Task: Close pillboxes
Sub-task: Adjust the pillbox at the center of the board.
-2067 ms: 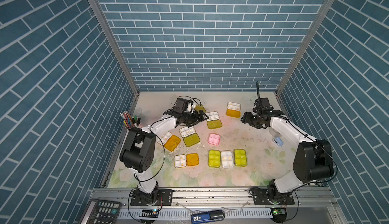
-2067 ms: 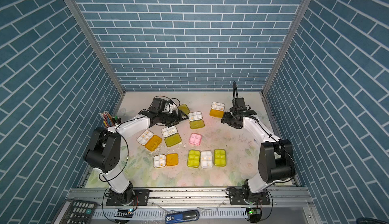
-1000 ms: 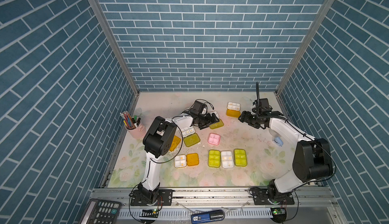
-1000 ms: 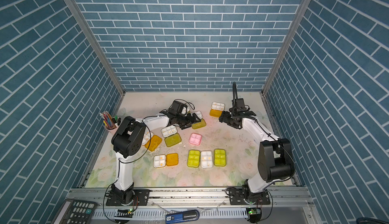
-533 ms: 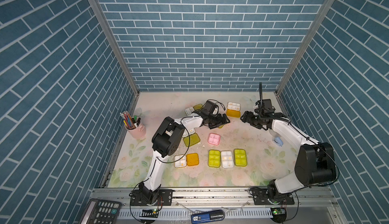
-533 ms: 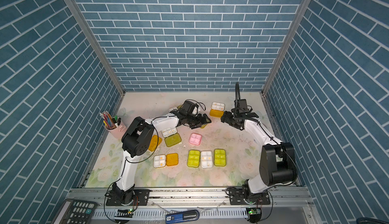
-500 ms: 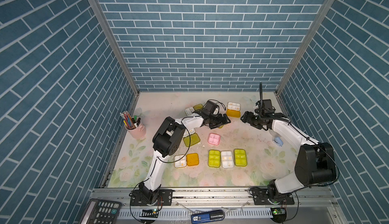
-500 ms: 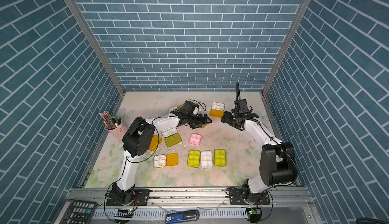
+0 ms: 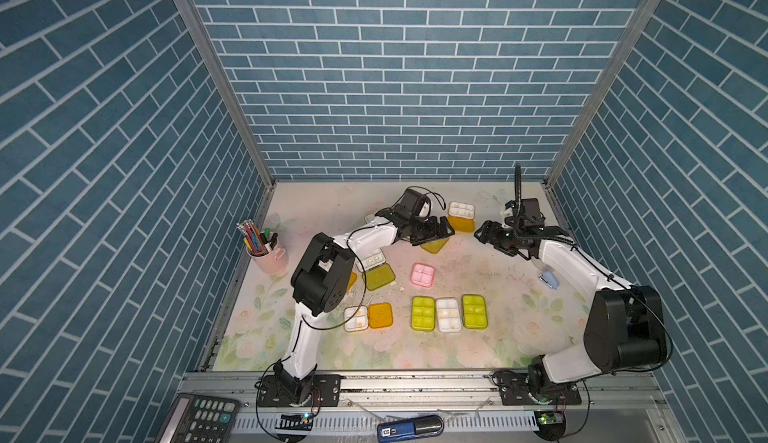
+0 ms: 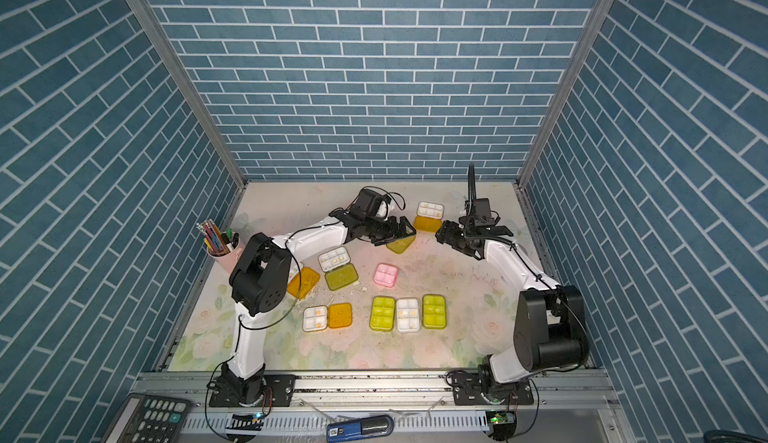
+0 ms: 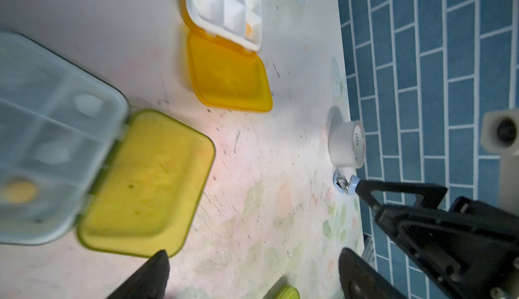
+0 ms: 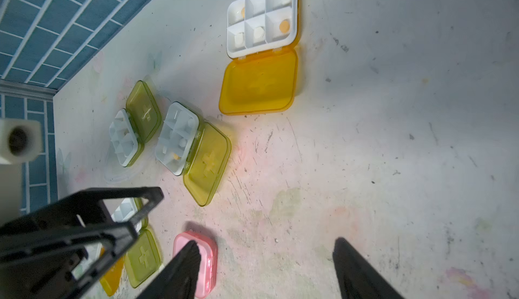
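Note:
Several pillboxes lie on the floral table. My left gripper hangs open and empty above an open pillbox with a yellow-green lid. Just behind that one lies an open pillbox with an orange lid. My right gripper faces it from the right, open and empty. A shut pink pillbox sits mid-table. Three shut pillboxes form a row in front. Four more pillboxes lie open at the left.
A pink cup of pencils stands by the left wall. A tape roll and a small blue clip lie near the right wall. A black calculator and a blue device rest on the front rail.
My left arm has swung from the left side of the table to the back centre, ending beside the yellow-green-lidded pillbox. The right gripper has barely shifted.

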